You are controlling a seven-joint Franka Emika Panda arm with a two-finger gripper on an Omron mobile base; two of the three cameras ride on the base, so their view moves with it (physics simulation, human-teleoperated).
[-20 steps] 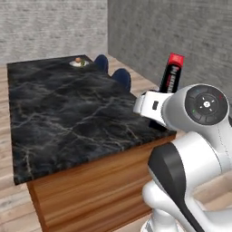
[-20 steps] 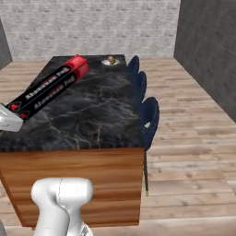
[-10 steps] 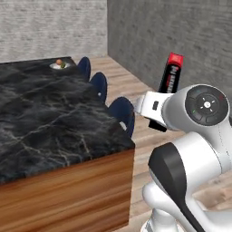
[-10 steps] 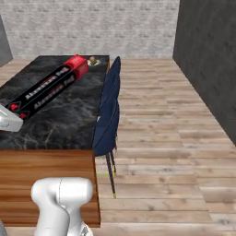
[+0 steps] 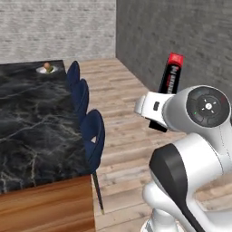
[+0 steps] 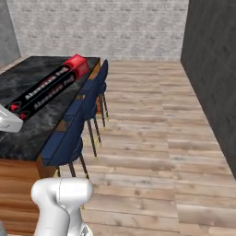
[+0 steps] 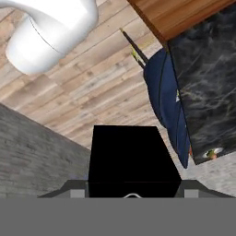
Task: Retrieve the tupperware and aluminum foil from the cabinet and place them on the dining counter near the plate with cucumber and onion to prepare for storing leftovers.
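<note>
Beside the dining counter (image 5: 31, 127), off its stool side, arm is tucked close to the body with the aluminum foil (image 5: 168, 88) carried upright-ish, red end cap at the top. Right base view shows the aluminum foil box slanting up across the frame, label readable, well above the slab and not touching it

Gripper (image 7: 133, 191) is clamped on the box partway open, since the box width sets the gap. Hand view shows the black box face square between the jaws; fingertips themselves mostly hidden by it. Grip looks to be near the lower end, so most of the length sticks out past the hand: long lever, could pivot if bumped

Plate (image 5: 46, 70) sits at the far end of the counter with the onion (image 5: 47, 66) and the cucumber (image 5: 51, 69) on it, too small to say more. Blue stools (image 5: 93, 136) line the near edge between robot and slab

My read: transit step, foil in hand, drop-off not yet done. High tucked carry makes sense to clear stool backs and the counter edge. Next move needs a reach over the stools toward the plate end. Tupperware status: can't tell
</note>
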